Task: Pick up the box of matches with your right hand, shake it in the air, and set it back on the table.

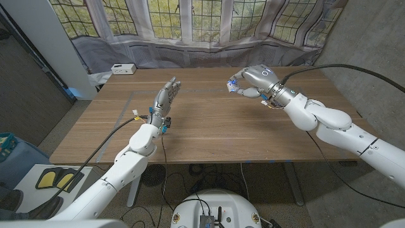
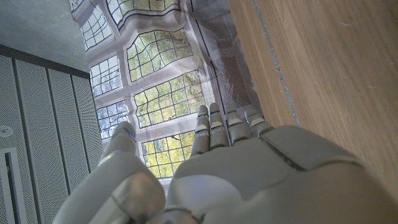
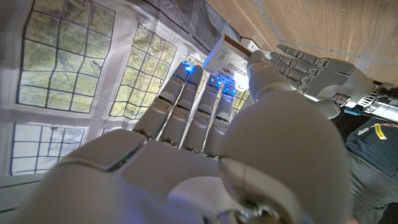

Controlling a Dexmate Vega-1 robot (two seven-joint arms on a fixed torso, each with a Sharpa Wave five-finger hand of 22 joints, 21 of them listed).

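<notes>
— Wood-grain planks run the length of the table [image 1: 209, 120]; where is the box of matches [image 1: 233, 85]?

— Off the surface, pinched in the right robot hand [image 1: 248, 82], raised above the table's far right part. From the right wrist camera the small flat carton [image 3: 229, 62] shows a white printed face with blue edging, clamped between the thumb and the fingertips [image 3: 186, 73].

— And the left robot hand [image 1: 164, 100]?

— Holding nothing, fingers straight and close together, standing on its edge over the left half of the table (palm side turned toward the centre). Its smooth grey shell and segmented fingers [image 2: 214, 124] point toward the leaded window panes [image 2: 168, 99].

— Anything else on the wood?

— A small white rectangular device [image 1: 123, 69] sits at the far left corner, and a grey draped cloth [image 1: 190, 44] hangs behind the far edge.
</notes>
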